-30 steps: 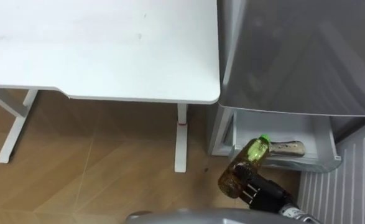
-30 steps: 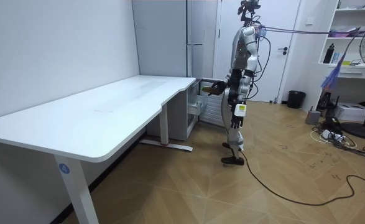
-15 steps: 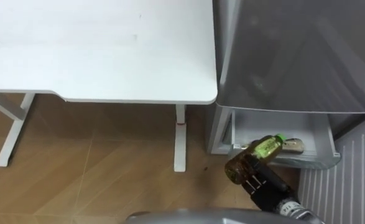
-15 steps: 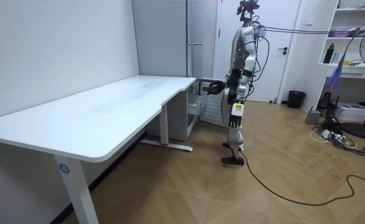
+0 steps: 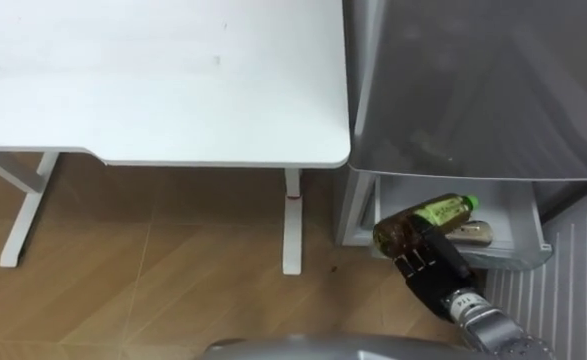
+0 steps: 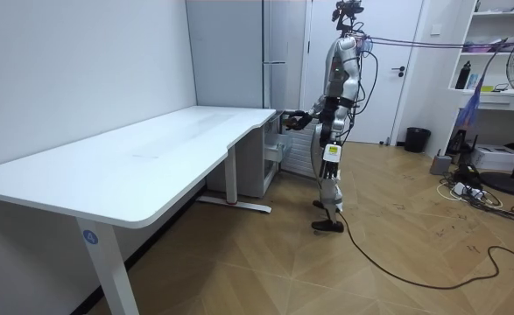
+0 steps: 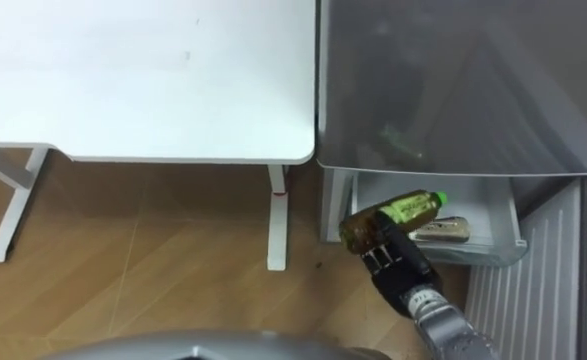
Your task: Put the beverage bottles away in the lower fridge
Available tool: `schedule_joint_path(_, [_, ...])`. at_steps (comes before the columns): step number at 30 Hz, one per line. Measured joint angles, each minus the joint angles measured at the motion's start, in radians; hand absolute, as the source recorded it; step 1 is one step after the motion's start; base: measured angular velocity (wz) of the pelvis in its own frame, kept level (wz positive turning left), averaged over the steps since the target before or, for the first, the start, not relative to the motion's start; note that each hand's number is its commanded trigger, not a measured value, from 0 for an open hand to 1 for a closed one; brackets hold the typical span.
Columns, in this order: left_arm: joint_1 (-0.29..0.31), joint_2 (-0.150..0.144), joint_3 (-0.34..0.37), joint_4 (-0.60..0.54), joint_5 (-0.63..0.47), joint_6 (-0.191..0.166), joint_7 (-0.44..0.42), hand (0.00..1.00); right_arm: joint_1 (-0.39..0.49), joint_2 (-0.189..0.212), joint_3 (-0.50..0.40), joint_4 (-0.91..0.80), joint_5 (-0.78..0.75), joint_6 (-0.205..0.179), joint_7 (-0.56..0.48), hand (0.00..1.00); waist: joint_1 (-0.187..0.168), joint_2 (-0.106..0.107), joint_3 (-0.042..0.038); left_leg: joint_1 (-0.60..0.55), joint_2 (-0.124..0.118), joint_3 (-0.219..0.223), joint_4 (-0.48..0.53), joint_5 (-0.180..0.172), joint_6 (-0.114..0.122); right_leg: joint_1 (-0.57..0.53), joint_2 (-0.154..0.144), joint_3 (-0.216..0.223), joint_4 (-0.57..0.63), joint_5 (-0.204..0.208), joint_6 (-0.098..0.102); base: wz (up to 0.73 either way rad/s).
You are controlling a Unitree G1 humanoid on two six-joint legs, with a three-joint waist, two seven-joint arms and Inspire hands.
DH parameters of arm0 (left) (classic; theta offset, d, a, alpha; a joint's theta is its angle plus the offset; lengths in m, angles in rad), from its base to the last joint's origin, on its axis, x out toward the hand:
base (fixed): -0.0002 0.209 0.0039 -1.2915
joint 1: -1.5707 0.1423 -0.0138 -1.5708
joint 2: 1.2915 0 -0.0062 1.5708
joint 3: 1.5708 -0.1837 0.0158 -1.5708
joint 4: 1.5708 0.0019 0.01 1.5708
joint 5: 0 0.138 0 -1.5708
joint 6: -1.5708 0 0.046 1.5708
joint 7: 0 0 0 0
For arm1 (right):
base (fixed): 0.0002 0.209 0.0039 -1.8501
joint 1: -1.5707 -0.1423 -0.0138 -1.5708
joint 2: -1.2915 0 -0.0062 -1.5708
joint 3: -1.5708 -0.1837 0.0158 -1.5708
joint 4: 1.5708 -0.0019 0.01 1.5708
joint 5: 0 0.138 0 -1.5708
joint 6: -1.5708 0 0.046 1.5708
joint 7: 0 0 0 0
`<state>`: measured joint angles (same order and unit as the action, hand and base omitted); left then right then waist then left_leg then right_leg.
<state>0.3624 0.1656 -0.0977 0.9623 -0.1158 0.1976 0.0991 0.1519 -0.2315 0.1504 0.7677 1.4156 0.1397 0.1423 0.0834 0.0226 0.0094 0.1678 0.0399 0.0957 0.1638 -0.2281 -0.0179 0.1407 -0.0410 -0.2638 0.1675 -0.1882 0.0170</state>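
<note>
The right arm comes in from the lower right, its forearm stretched forward. The right hand (image 5: 431, 272) has its dark fingers (image 5: 411, 262) curled round the lower part of a bottle (image 5: 437, 212), which it holds tilted with the cap pointing away. In the room view the robot stands upright with the right arm held out before its body, while the left hand (image 6: 330, 147) hangs beside the hip.

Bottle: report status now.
Right hand shut on bottle, at open lower drawer. Another object lying in drawer. Nothing blocking.
</note>
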Motion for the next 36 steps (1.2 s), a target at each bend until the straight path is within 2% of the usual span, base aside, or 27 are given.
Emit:
schedule_joint_path(8, [0.004,0.004,0.064,-0.001,0.024,0.004,-0.005,0.00,-0.014,0.000,-0.070,0.000,0.009,-0.008,-0.016,1.00,-0.005,-0.005,0.0001,-0.002,-0.001,-0.013,0.002,0.000,0.000,0.001,-0.002,-0.014,-0.001,-0.001,0.000,0.04])
schedule_joint_path(12, [0.000,0.004,0.100,-0.004,0.120,0.003,-0.018,0.00,-0.015,-0.001,-0.087,0.003,0.008,-0.007,-0.031,1.00,-0.001,-0.012,-0.0004,-0.005,-0.001,-0.014,0.002,0.000,0.000,0.001,-0.002,-0.014,-0.001,-0.002,0.000,0.00])
schedule_joint_path(14, [0.001,0.004,0.116,-0.007,0.130,0.003,-0.023,0.00,-0.023,-0.002,-0.096,0.008,0.008,-0.007,-0.031,1.00,-0.001,-0.015,-0.0002,-0.007,-0.002,-0.015,0.002,0.000,0.000,0.002,-0.003,-0.014,-0.001,-0.002,0.000,0.00])
schedule_joint_path(20, [0.001,0.004,0.119,-0.020,0.130,0.003,-0.051,0.00,-0.057,-0.005,-0.097,0.047,0.010,-0.006,-0.033,1.00,0.000,-0.020,-0.0003,-0.008,-0.002,-0.015,0.004,0.000,0.000,0.008,-0.003,-0.015,0.000,-0.002,0.001,0.00])
schedule_joint_path(26, [0.000,0.005,0.118,-0.021,0.130,0.008,-0.073,0.00,-0.094,-0.018,-0.097,0.090,0.013,0.014,-0.039,1.00,-0.002,-0.015,0.0003,-0.010,-0.004,-0.019,0.007,0.000,0.000,0.009,-0.005,-0.017,0.000,-0.002,0.001,0.01])
schedule_joint_path(30, [0.002,0.006,0.119,-0.021,0.130,0.023,-0.091,0.00,-0.103,-0.050,-0.100,0.103,0.036,0.039,-0.047,1.00,-0.004,-0.012,0.0010,-0.018,-0.011,-0.041,0.010,0.001,0.001,0.012,-0.012,-0.040,-0.001,-0.003,0.004,0.15])
schedule_joint_path(32, [0.004,0.007,0.119,-0.021,0.130,0.031,-0.092,0.00,-0.126,-0.053,-0.108,0.141,0.036,0.042,-0.047,1.00,-0.005,-0.011,0.0016,-0.018,-0.011,-0.045,0.011,0.001,0.001,0.016,-0.013,-0.045,-0.003,-0.004,0.005,0.09])
schedule_joint_path(34, [0.002,0.008,0.119,-0.023,0.128,0.036,-0.093,0.00,-0.174,-0.057,-0.134,0.197,0.036,0.052,-0.052,1.00,-0.004,-0.003,0.0057,-0.021,-0.012,-0.045,0.012,0.001,0.001,0.016,-0.013,-0.048,-0.003,-0.004,0.005,0.03])
schedule_joint_path(36, [0.000,0.009,0.119,-0.024,0.128,0.036,-0.092,0.00,-0.192,-0.068,-0.136,0.215,0.036,0.051,-0.066,1.00,-0.002,0.002,0.0052,-0.023,-0.013,-0.045,0.012,0.002,0.002,0.014,-0.015,-0.049,-0.002,-0.005,0.006,0.02])
